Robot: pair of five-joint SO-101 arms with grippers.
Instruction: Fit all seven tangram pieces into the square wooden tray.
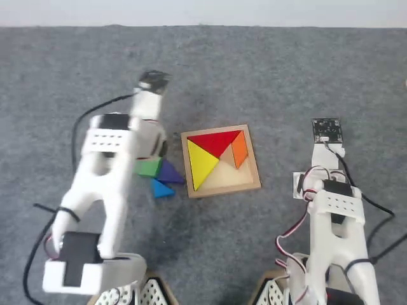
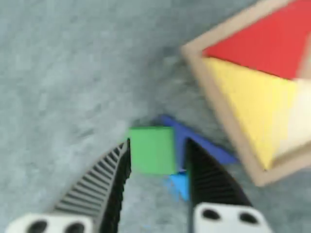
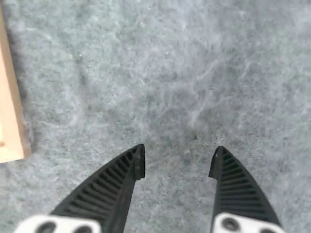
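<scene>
The square wooden tray [image 1: 254,181] lies mid-table with a red triangle [image 1: 215,141], a yellow triangle [image 1: 200,162] and an orange piece [image 1: 240,150] in it. Just off its left side lie a green square [image 1: 149,168], a dark blue triangle [image 1: 171,172] and a light blue triangle [image 1: 162,188]. My left gripper [image 2: 156,143] is open and low over the mat, its fingers on either side of the green square [image 2: 151,149]; a thin gap shows at one finger. The right gripper [image 3: 179,148] is open over bare mat right of the tray [image 3: 10,116], holding nothing.
Grey felt covers the table [image 1: 267,70]. The left arm's body [image 1: 105,184] hangs over the mat left of the loose pieces. Open mat lies behind the tray and between the two arms.
</scene>
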